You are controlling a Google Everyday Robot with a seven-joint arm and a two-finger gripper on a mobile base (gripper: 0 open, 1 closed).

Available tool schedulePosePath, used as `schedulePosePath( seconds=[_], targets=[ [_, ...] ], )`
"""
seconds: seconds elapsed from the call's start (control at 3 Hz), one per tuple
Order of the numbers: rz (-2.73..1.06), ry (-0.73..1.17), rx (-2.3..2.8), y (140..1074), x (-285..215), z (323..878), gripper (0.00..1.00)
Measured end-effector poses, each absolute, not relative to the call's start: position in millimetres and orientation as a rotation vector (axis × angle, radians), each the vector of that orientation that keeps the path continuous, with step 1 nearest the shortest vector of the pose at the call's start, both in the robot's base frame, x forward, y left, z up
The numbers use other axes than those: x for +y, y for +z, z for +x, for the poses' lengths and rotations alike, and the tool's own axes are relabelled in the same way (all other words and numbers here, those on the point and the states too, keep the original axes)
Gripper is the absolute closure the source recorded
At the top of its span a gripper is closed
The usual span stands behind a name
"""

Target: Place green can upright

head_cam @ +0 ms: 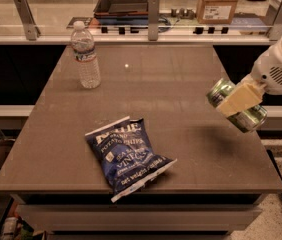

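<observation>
The gripper (239,101) is at the right side of the frame, at the end of a fat white arm. Its fingers are closed around the green can (252,118). One pale finger lies flat across the front of the can.

The can is up in the air, above the right part of the brown table (181,79). It is not standing. It lies on its side and tips a bit, with one round end pointing to the upper left.

I think the job now is to turn the can so its flat bottom faces down. The wrist should turn slowly until the can is straight up and down. Then the arm should go down gently until the bottom sits flat on the table. Only then should the fingers let go. If they let go too soon, the can may fall over and roll.

The blue chip bag (128,156) lies in the lower middle. The water bottle (85,54) stands at the upper left. Both are well apart from the can.
</observation>
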State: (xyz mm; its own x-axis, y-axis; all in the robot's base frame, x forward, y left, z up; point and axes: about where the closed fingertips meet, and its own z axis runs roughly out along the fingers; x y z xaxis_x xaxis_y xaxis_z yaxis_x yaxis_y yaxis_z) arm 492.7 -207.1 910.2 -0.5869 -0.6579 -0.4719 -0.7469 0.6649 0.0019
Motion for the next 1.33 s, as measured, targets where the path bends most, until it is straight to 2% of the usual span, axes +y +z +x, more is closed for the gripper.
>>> schedulePosePath(
  seconds=[0.67,1.33],
  targets=[
    [-1.099,0.481,2.047,966.5,-213.3,484.9,1.0],
    [-1.095,0.603,1.787,998.9,-190.9,477.1,1.0]
  ],
)
